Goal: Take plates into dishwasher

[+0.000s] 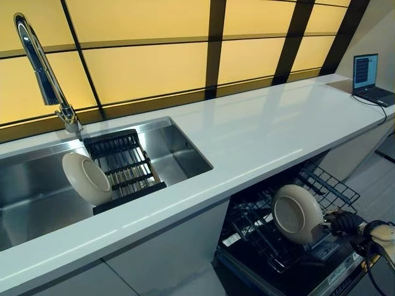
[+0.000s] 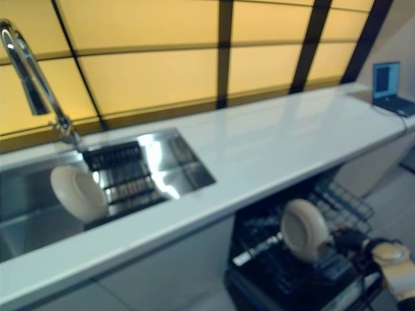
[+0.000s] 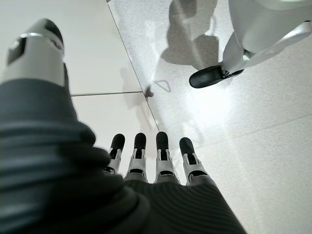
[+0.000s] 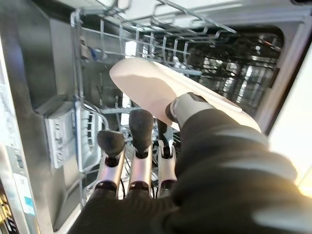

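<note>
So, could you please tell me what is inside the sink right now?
A dark drying rack sits in the sink, with one cream plate leaning on edge against it. The plate hides the basin floor behind it.

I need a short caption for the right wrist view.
Right hand holds a cream plate over the dishwasher rack.

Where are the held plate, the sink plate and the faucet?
held plate (image 1: 297, 213), left eye view, on its inner face.
sink plate (image 1: 87, 178), left eye view, on its centre.
faucet (image 1: 38, 63), left eye view, on its neck.
</note>
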Controlling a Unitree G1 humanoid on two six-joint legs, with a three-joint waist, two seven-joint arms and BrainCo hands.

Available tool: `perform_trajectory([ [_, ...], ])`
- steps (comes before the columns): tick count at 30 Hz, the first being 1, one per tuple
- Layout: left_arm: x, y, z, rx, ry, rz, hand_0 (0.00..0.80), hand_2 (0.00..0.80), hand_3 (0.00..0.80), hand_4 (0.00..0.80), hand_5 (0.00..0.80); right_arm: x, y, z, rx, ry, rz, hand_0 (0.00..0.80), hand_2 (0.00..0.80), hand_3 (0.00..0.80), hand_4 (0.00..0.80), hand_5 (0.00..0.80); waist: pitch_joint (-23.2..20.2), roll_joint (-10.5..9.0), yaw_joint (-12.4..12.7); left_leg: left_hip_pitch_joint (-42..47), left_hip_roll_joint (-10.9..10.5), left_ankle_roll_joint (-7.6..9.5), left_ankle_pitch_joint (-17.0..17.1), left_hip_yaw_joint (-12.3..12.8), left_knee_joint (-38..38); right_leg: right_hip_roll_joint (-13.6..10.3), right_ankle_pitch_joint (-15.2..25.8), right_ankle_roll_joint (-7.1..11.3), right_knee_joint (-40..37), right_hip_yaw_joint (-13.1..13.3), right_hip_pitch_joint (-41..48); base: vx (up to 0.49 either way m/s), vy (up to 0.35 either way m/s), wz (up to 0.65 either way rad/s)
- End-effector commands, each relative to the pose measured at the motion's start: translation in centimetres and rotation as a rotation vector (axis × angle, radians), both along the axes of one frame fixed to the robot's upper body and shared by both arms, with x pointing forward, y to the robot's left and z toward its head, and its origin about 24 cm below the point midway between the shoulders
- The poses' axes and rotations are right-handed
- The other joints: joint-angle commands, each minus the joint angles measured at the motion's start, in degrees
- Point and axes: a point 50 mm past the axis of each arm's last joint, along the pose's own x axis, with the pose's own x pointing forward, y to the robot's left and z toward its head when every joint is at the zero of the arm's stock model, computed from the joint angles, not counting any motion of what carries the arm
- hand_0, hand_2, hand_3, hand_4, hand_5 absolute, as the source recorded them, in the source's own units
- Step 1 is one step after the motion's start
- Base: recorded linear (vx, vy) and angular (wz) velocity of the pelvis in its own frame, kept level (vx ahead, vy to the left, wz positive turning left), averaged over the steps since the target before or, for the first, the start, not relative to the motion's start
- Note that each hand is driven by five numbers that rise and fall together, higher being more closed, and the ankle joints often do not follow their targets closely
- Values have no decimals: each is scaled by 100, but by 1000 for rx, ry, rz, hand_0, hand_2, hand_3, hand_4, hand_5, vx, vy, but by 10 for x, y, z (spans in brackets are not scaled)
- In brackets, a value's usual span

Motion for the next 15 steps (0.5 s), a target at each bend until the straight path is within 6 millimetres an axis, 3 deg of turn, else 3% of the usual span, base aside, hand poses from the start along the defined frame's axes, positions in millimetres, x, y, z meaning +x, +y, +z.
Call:
perform_trajectory([
  [1, 10, 19, 11, 53, -35, 9, 0, 0, 0, 0, 0, 10, 24, -1, -7, -40, 102, 800, 800, 800, 800, 800, -75, -373, 132, -116, -332, 390, 1, 44, -11, -105, -6, 560, 33, 170, 180, 0, 0, 0],
  [15, 21, 7, 11, 34, -78, -3, 0, 0, 0, 0, 0, 7, 41, -34, -124, 16, 187, 800, 800, 800, 800, 800, -14, -321, 275, -143, -340, 390, 24, -38, -11, -149, -16, 569, 23, 91, 216, 0, 0, 1],
])
